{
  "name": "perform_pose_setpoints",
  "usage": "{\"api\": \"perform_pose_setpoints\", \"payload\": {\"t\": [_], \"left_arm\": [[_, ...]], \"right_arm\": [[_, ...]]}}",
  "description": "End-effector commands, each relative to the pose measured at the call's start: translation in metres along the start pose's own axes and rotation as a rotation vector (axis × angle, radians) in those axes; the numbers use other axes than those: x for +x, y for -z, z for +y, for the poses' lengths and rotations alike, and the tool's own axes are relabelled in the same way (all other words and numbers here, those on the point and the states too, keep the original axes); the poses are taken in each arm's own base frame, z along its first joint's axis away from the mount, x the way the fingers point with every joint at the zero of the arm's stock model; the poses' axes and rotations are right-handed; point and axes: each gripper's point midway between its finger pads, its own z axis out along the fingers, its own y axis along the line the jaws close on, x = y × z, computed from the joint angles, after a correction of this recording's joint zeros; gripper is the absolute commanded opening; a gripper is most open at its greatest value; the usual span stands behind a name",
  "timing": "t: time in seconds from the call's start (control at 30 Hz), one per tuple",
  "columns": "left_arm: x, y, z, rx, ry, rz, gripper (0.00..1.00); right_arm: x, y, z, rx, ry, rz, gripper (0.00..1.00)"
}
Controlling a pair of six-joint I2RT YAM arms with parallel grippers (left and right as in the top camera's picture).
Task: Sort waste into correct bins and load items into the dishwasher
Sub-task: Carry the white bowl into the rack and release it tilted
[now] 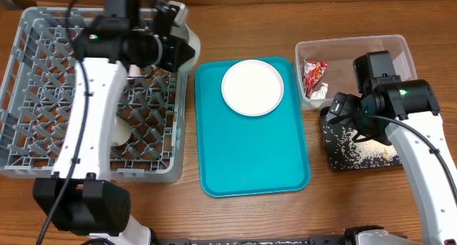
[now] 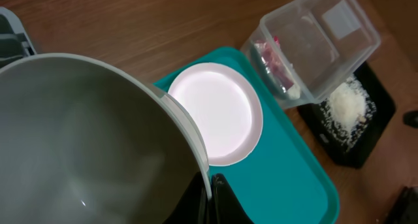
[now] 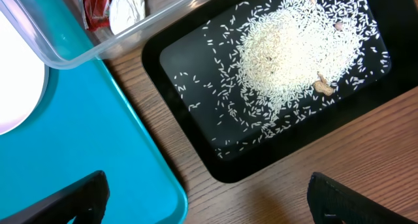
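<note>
Filling left wrist view, grey-green bowl (image 2: 78,139), cropped

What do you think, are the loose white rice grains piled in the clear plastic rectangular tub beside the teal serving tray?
Not the tub. The right wrist view shows the loose white rice grains piled in the shallow black rectangular tray beside the teal serving tray; the clear plastic rectangular tub holds a crumpled red snack wrapper.

One plate (image 1: 252,87), one teal tray (image 1: 250,159), one rack (image 1: 43,73)
</note>
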Motion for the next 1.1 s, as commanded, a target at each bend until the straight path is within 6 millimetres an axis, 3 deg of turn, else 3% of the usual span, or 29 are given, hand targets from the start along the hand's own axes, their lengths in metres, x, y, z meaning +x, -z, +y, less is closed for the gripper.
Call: {"api": "perform_pose_setpoints", "payload": {"t": [0.0,0.3,0.77,1.07], "left_arm": [[-0.014,0.025,-0.009,0.131,-0.063,-0.097,0.04],[-0.009,0.034,0.038,0.187,0.028,-0.148,0.04],[0.004,0.003,0.102,0.471,0.204,-0.254,0.04],[0.021,-0.013,0.135,0.483,0.299,-0.250,0.04]], "right_arm": [[-0.005,0.005,-0.002,0.005,-0.003,-0.027,0.99],[-0.002,0.005,-0.004,0.013,-0.001,-0.015,1.00],[0.000,0.005,-0.005,0.017,0.001,-0.007,1.00],[0.001,0.005,-0.006,0.020,0.002,-0.002,1.00]]}}
